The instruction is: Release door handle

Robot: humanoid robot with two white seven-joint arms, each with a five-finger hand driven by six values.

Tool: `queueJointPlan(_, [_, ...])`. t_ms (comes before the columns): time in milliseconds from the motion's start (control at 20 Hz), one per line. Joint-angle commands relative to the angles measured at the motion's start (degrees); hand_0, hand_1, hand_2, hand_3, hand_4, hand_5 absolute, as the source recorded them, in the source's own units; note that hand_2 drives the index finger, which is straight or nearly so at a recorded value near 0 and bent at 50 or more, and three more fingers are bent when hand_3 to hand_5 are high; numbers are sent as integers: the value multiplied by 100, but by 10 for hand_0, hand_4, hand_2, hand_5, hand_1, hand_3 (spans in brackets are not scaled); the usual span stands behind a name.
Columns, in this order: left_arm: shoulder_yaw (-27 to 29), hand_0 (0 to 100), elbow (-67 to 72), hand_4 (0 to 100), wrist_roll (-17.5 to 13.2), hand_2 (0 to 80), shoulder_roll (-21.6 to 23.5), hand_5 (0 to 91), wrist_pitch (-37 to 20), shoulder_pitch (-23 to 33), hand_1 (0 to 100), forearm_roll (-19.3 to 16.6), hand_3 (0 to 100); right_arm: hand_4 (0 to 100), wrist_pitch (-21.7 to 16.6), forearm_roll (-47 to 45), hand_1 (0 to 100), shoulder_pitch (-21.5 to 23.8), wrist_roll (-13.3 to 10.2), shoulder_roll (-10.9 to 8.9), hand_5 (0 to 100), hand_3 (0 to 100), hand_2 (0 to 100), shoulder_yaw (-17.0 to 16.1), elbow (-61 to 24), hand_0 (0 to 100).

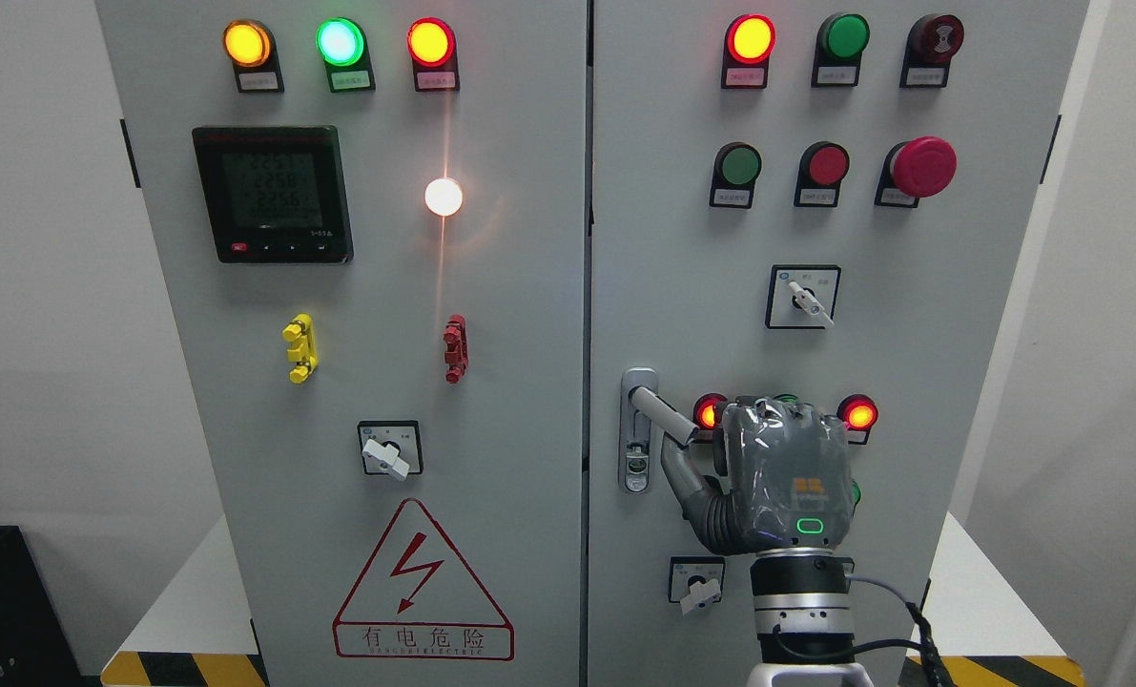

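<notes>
You are looking at a tall grey metal electrical cabinet (pixel 491 401) with two doors, and your robot's right hand (pixel 773 477), a grey fingered hand with a small green light on its back, is reaching up from the bottom edge right of the middle. It is sitting on the right door, with its back turned toward the camera. The silver door handle (pixel 661 412) is swung out from its grey vertical lock plate (pixel 636 458) and is pointing down and to the right, its free end in plain view just above the thumb. The thumb is lying just under the handle and the other fingers are curling over the top, but the knuckles are hiding the contact, so you cannot tell whether the hand is gripping the handle or only resting loosely around it.

Two glowing red round indicator lamps (pixel 858 413) are showing on either side of the hand. Above it, a white rotary selector switch (pixel 804 298) is sitting in its black frame, with a big red mushroom-head stop button (pixel 922 166) higher up. On the left door, a black digital meter (pixel 273 194) is showing readouts, and a red triangular lightning warning sign (pixel 423 582) is sitting near the bottom.
</notes>
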Motion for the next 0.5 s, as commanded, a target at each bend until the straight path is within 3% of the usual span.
queueJointPlan(0, [0, 120, 0, 0, 1, 0, -2, 0, -1, 53, 556, 0, 0, 1000, -3, -2, 429, -1, -6, 0, 1000, 1000, 962, -5, -45, 515])
queueJointPlan(451, [0, 120, 0, 0, 1, 0, -2, 0, -1, 53, 556, 0, 0, 1000, -11, -2, 425, -9, -6, 0, 1000, 1000, 959, -5, -63, 516])
